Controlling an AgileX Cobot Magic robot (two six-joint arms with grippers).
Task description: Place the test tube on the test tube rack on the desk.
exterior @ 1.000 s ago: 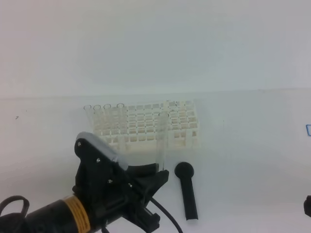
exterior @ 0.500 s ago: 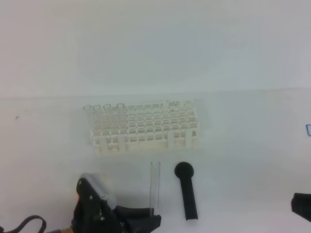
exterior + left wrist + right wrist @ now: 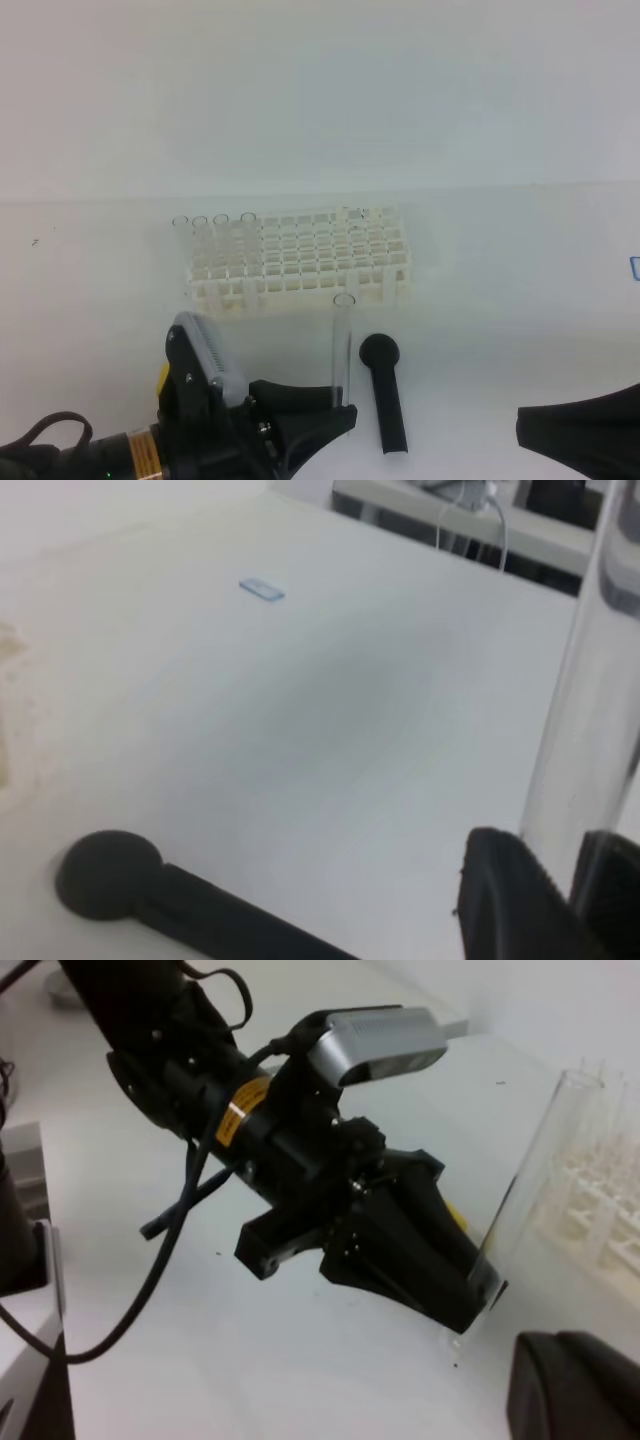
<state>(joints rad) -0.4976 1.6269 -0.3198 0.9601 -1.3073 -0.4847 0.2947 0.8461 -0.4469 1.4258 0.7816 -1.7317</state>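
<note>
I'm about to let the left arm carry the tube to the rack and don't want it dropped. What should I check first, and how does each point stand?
1. Left end effector shut on the test tube: ok.
2. Tube upright, open rim up: ok.
3. Free holes in the test tube rack: ok; tubes stand only at its left end.
4. Black round-headed stick lying on the desk, clear of the tube: ok.
5. Right end effector shut, apart from the tube: ok.
6. Tube bottom lifted off the desk: cannot tell.

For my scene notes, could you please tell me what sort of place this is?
Probably a laboratory bench setup: a white test tube rack stands on a plain white desk, and the left gripper holds a glass test tube upright.
</note>
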